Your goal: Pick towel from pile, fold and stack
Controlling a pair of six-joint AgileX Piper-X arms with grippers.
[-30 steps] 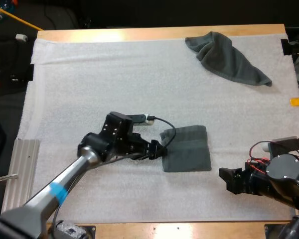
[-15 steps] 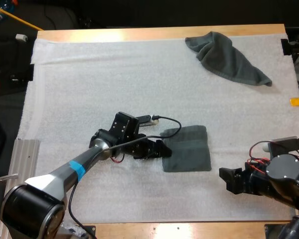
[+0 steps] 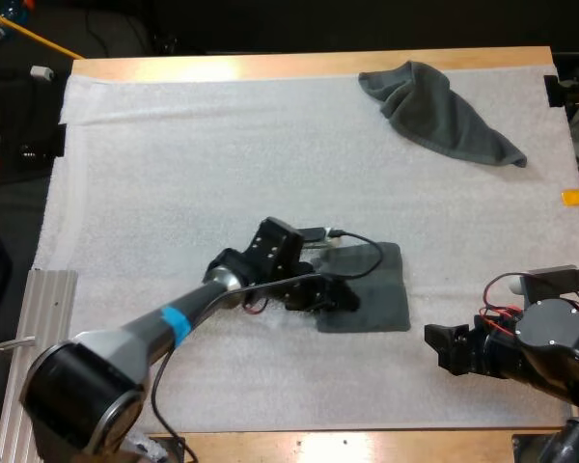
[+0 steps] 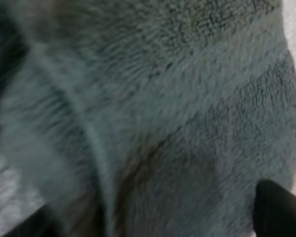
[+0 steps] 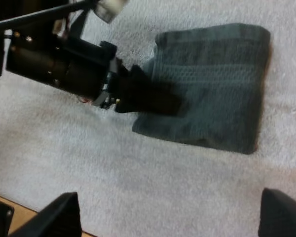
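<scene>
Bright, even light from above washes the white mat (image 3: 222, 164) around the folded towel (image 3: 376, 294). Well beyond the towel, a pale patch of glare sits on the far edge of the wooden table (image 3: 203, 68). The left gripper (image 3: 343, 297) casts a short, soft shadow onto the towel. In the left wrist view the towel's weave is smeared and dim, and a dark fingertip (image 4: 281, 210) over it is out of focus.

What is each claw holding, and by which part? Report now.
Nothing is held. The left claw rests open on the folded towel's left part; the right claw is open over the mat.
</scene>
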